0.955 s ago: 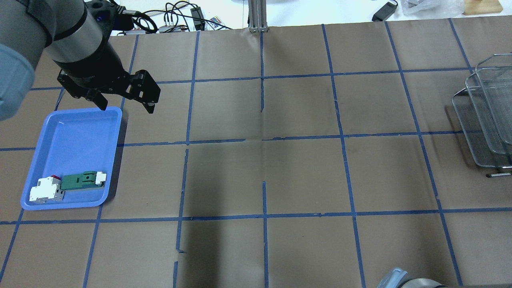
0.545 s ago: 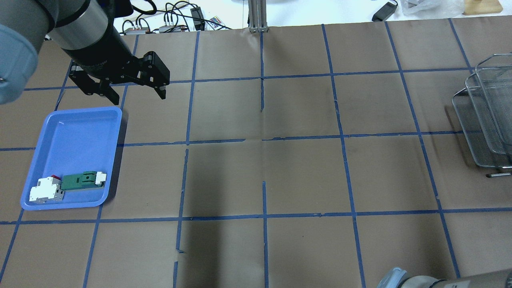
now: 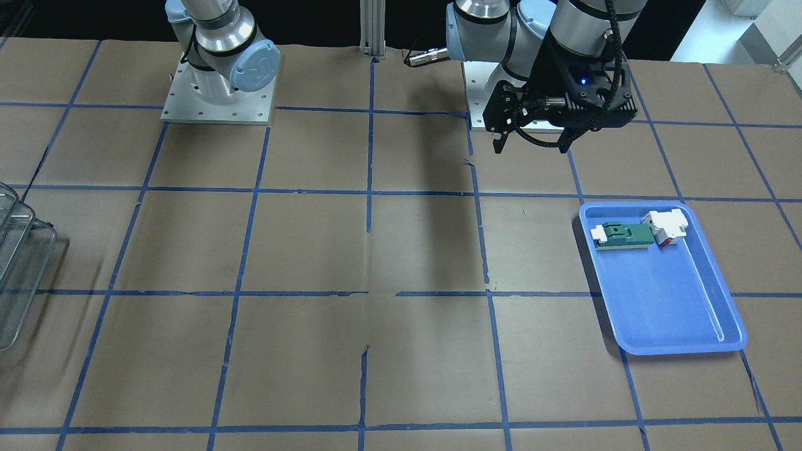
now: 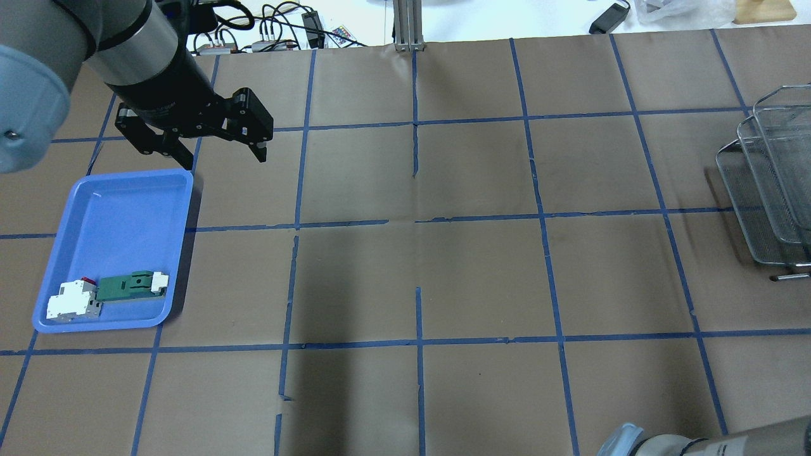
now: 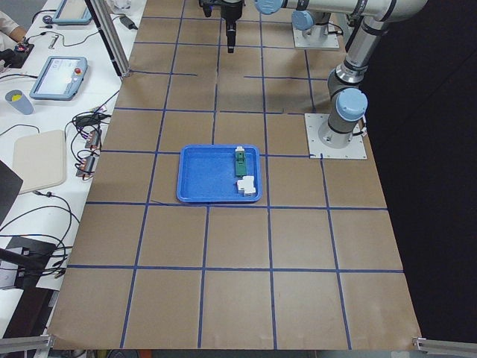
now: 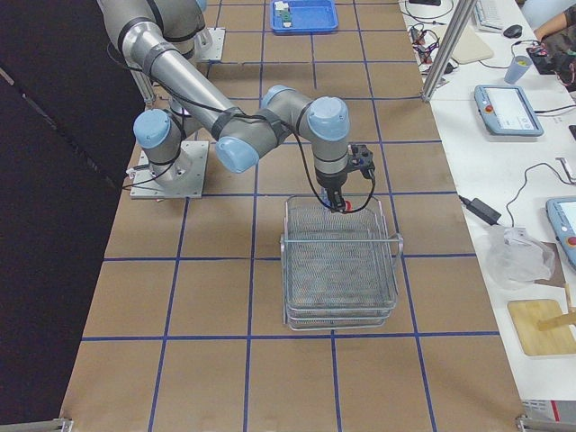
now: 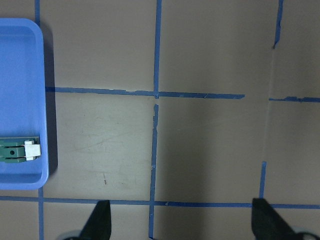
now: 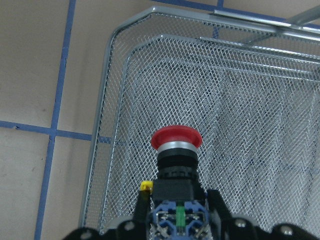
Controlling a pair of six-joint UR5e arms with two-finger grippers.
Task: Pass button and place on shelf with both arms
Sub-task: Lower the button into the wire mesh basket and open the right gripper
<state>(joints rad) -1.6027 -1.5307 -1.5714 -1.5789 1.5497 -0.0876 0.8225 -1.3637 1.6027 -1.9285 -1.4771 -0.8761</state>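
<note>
The button (image 8: 176,137), with its red cap and black collar, is held in my right gripper (image 8: 178,210), which is shut on its blue-and-silver back. It hangs just above the near end of the wire-mesh shelf (image 8: 240,100). In the exterior right view the gripper (image 6: 340,200) and button (image 6: 344,207) are over the shelf's (image 6: 340,270) top tier. My left gripper (image 4: 223,158) is open and empty, above the table just beyond the blue tray's far corner; it also shows in the front view (image 3: 531,147) and the left wrist view (image 7: 182,225).
The blue tray (image 4: 127,209) at the table's left holds a green-and-white flat part (image 4: 130,285) and a white-and-red block (image 4: 73,301) at its near end. The shelf (image 4: 770,183) stands at the right edge. Cables lie beyond the far edge (image 4: 272,28).
My left gripper has moved right and slightly away from the blue tray, still open. The right arm's elbow has come further into view at the bottom right.
</note>
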